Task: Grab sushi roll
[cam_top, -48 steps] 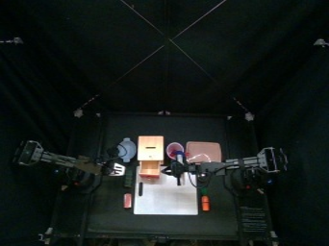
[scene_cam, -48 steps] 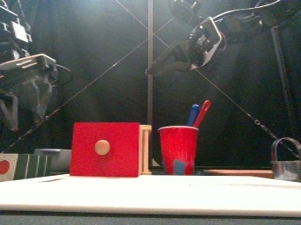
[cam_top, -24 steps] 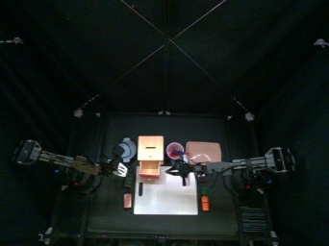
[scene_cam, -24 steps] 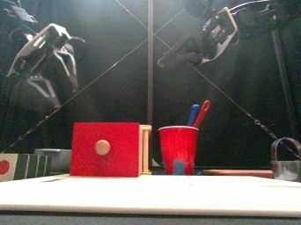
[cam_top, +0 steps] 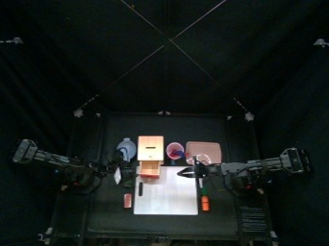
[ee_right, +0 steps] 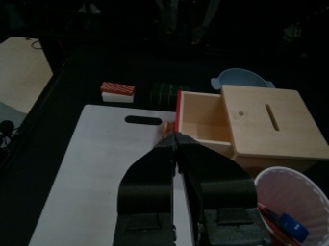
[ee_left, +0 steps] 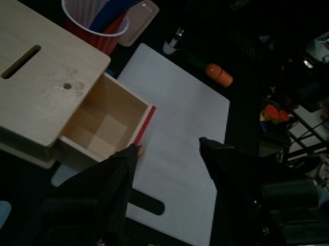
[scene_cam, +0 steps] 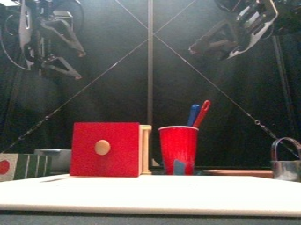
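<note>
Your sushi roll (scene_cam: 6, 165) shows a white face with 1 red centre, left gripper (ee_left: 167, 147) spread wide, right gripper (ee_right: 174, 137) pressed together

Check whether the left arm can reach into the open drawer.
Probably yes: the left pincer hangs open above it, and the drawer stands pulled out with nothing covering it.

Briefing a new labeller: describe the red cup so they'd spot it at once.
Start at the white cutting board mid-table; beyond it stands a wooden box with a red drawer front. The red cup stands just right of that box in the front view, the only round container with pens sticking out.
</note>
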Controlling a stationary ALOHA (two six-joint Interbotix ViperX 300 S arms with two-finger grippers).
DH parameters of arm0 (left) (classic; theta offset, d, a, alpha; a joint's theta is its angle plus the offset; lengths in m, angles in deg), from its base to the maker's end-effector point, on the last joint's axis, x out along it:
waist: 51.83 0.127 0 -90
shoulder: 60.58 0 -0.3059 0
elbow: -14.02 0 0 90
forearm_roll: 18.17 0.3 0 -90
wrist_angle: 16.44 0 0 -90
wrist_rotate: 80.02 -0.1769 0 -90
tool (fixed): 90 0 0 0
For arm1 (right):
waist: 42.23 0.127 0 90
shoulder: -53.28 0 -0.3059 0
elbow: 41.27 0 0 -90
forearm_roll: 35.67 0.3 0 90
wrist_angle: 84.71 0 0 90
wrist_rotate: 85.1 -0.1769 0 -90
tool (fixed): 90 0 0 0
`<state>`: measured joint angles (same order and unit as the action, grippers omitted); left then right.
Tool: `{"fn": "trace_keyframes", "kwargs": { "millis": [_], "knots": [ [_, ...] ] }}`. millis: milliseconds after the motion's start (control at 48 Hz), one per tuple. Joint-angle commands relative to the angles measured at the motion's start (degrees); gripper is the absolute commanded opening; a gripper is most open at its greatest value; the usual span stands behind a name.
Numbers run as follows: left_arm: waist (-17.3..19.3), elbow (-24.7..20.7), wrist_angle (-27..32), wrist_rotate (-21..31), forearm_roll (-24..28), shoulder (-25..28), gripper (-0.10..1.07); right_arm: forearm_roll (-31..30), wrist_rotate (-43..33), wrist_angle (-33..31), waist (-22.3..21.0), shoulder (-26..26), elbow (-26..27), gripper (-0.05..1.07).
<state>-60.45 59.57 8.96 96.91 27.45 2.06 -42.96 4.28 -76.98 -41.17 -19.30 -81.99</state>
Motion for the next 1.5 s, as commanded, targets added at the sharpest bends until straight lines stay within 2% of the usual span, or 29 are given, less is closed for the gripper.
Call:
{"fn": "trace_keyframes", "kwargs": {
  "millis": [0,104,250,396,521,667,833,1042,1333,1479],
  "knots": [
    [0.26,-2.64,6.42,-0.26,-3.16,0.7,0.89,-0.09,0.09,0.53,-0.35,0.53,0.44,0.03],
    [0.44,-4.83,14.68,-0.35,-7.56,1.41,0.9,-0.09,0.09,0.44,-0.97,0.18,0.35,0.03],
    [1.23,-7.03,21.45,0.0,-15.91,2.55,0.9,-0.09,0.09,0.18,-1.14,-0.62,0.35,0.03],
    [1.14,-6.42,22.32,-0.88,-26.63,7.82,0.93,-0.18,0.26,0.18,-1.58,-1.67,0.26,0.03],
    [1.05,-5.54,22.32,-1.58,-31.11,14.24,0.98,-0.18,0.62,0.18,-1.93,-2.55,0.18,0.03],
    [1.05,-6.15,21.8,-1.23,-32.61,20.83,1.01,-0.26,0.62,0.18,-2.2,-3.25,-0.09,0.03],
    [1.05,-6.94,16.7,-0.7,-33.49,23.99,1.01,-0.26,0.44,0.18,-2.2,-3.25,-0.7,0.03],
    [1.05,-6.77,15.38,0.18,-35.07,28.83,1.01,-0.26,0.53,0.18,-2.2,-3.25,-1.41,0.03],
    [1.93,-7.91,15.82,2.9,-31.99,32.78,0.97,-0.26,0.18,0.18,-2.2,-3.25,-1.85,0.03],
    [1.93,-7.65,15.82,3.87,-31.29,32.52,0.89,-0.26,0.09,0.18,-2.2,-3.25,-1.93,0.03]
  ]
}}
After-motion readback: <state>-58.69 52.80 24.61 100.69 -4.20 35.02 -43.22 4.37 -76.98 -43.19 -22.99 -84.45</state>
